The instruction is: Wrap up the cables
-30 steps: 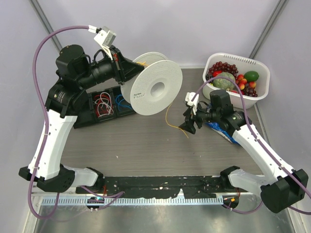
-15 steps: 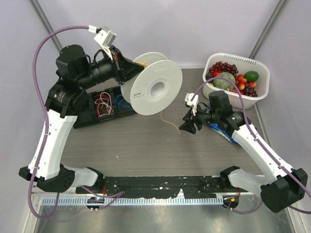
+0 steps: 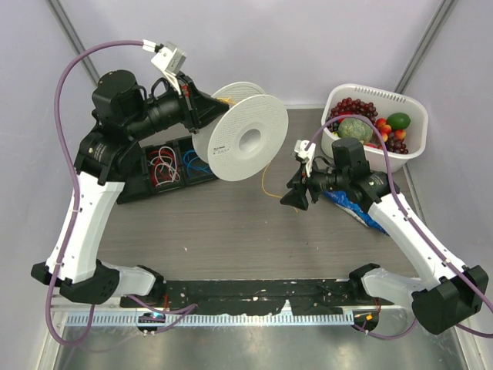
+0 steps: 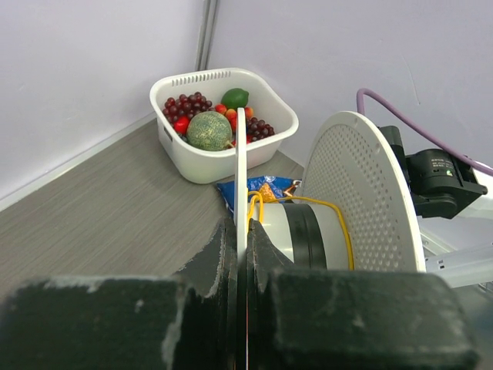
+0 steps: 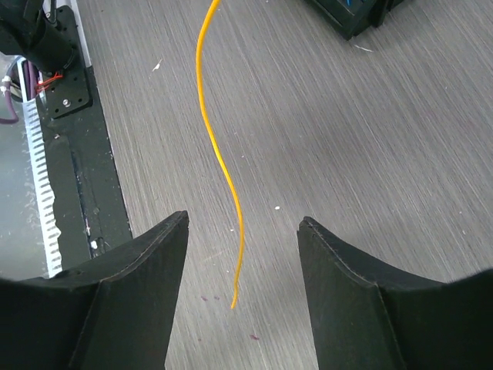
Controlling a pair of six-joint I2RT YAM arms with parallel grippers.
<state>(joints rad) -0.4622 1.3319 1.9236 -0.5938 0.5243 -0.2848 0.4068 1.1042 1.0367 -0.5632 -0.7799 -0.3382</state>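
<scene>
The right gripper [image 5: 243, 223] gapes wide, the thin yellow-orange cable [image 5: 223, 166] hanging loose between its fingers [image 5: 131, 293], untouched. The left gripper [image 4: 241, 235] pinches the white plastic spool [image 3: 240, 142] by one flange.

White spool [image 3: 223, 150], basket [image 3: 375, 92] of fruit [image 3: 356, 128], blue bag [image 3: 356, 210], black tray [image 3: 139, 189] of coils [image 3: 162, 168]

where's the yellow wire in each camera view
top external: yellow wire hangs below the white spool, centre of picture.
left wrist: wire looped round the spool's hub, right of centre.
right wrist: wire runs down the middle from the top edge.
shared landmark: the grey wood-grain table, seen in every view.
</scene>
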